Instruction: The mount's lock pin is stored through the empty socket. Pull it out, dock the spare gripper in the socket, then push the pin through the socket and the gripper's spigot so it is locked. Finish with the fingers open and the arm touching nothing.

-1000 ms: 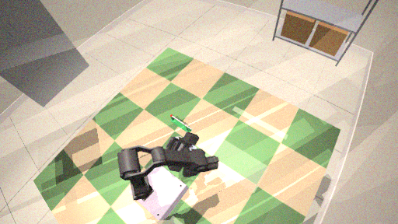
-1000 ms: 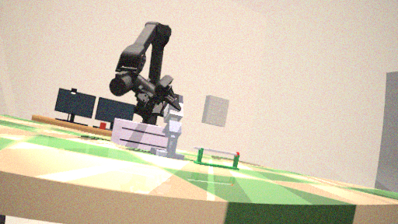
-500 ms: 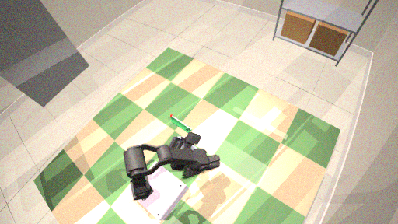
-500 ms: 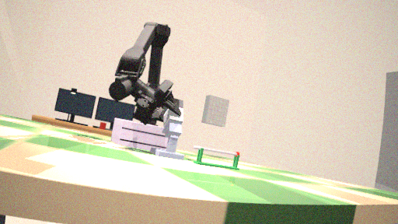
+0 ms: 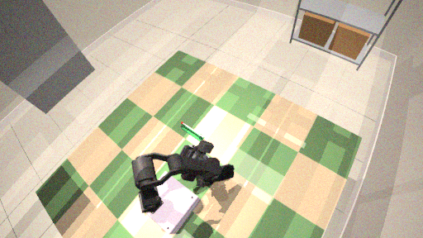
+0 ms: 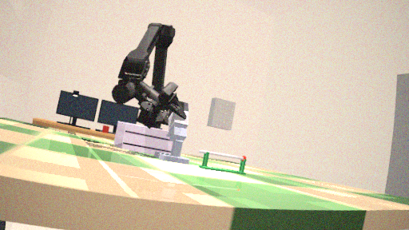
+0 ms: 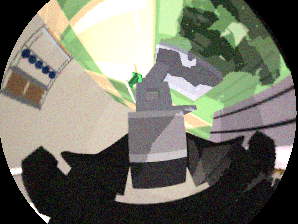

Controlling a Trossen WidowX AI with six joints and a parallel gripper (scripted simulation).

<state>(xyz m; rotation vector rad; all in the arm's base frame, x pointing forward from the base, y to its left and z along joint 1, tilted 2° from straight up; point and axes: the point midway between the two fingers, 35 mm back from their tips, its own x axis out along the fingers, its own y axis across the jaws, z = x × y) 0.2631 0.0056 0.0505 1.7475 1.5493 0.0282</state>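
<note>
The lock pin (image 5: 193,130) (image 6: 224,155), white with a red end, lies across the green rack (image 6: 221,169) (image 7: 135,78), away from the mount. My gripper (image 7: 153,131) is shut on the grey spare gripper (image 6: 179,120) (image 7: 157,132), a blocky body with a dark end. It is held over the pale grey mount (image 6: 176,148) (image 7: 155,75), whose base stands on the table. The spare gripper's lower end meets the mount's top in the wrist view; how deep the spigot sits in the socket cannot be told. In the top view the arm hides most of the mount.
A pale lilac box (image 5: 175,202) (image 6: 144,137) with dark slots stands close beside the mount, under the arm. The table top (image 5: 285,182) has a green and tan check. Two monitors (image 6: 77,105) and a shelf unit (image 5: 339,18) stand in the background.
</note>
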